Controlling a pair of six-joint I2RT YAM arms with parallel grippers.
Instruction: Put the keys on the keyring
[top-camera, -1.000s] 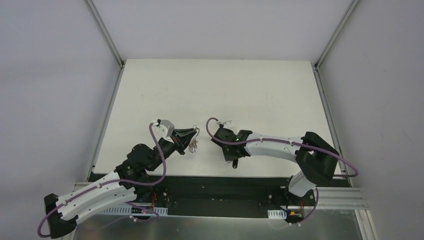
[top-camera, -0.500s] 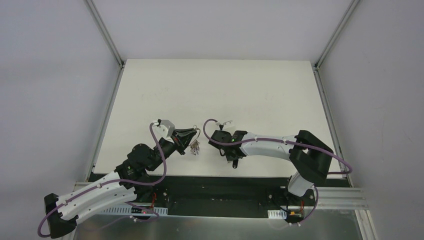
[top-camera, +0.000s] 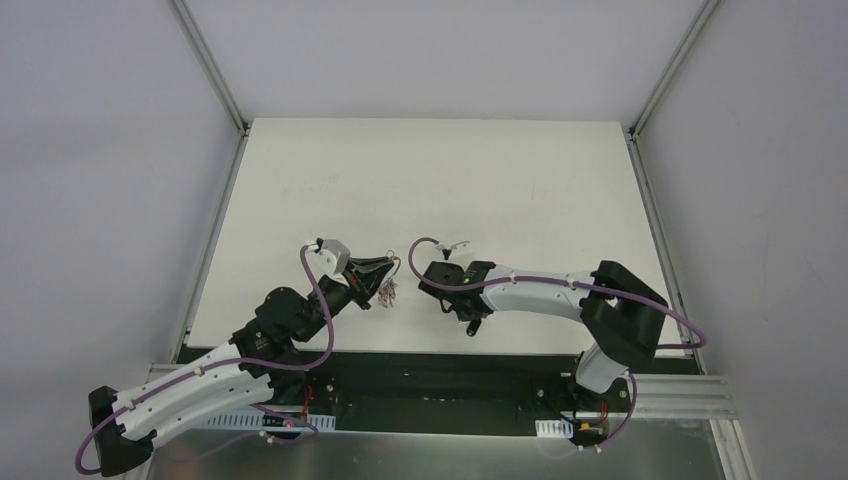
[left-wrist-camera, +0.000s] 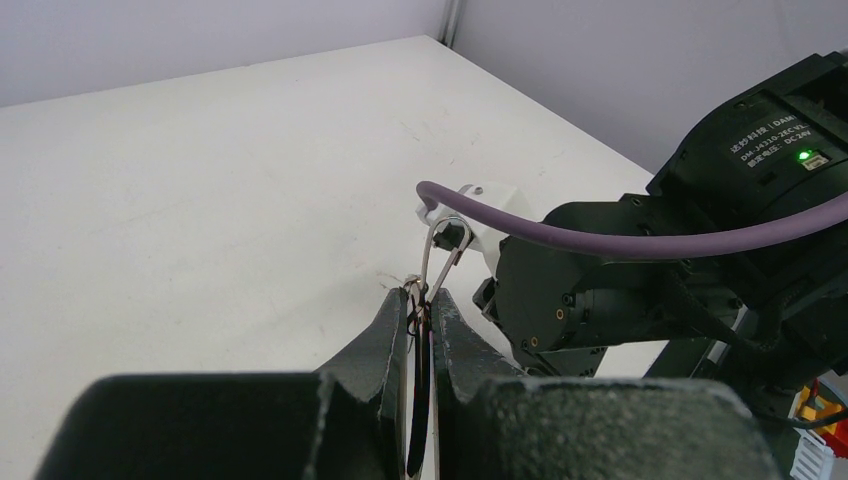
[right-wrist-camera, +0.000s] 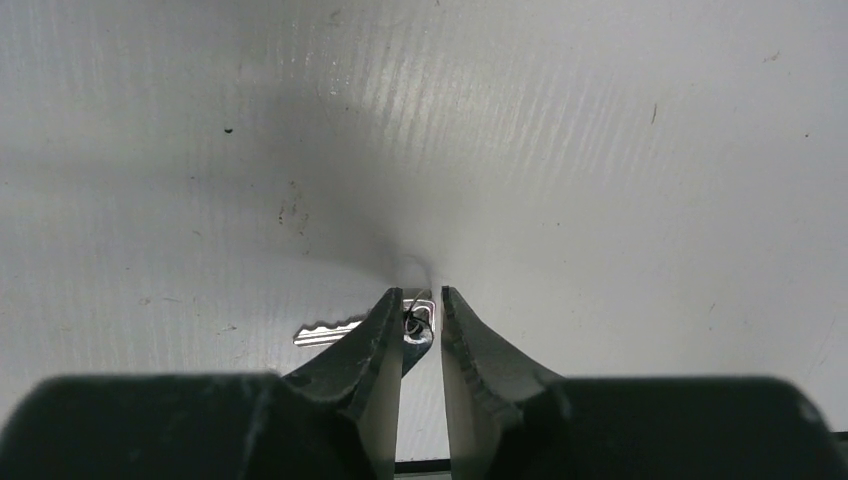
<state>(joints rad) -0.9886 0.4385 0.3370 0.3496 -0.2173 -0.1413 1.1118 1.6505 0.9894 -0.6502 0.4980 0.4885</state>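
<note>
My left gripper (left-wrist-camera: 422, 308) was matt black plastic with ribbed inner faces, and the keyring (left-wrist-camera: 441, 250) pinched in it was thin, bright, glossy wire. By my right gripper (right-wrist-camera: 421, 305), equally dull and black, the key (right-wrist-camera: 325, 331) showed a silvery metal blade. The table (right-wrist-camera: 600, 150) was white, matt, faintly ridged and scuffed.

On the left wrist feed I can read one white-printed label on the right arm's black round motor housing (left-wrist-camera: 775, 140). Its top line is Chinese characters followed by Latin letters starting "DAM". Below that is "DM-J4310-2EC", with a suffix too small to read, then "DC 24V".
</note>
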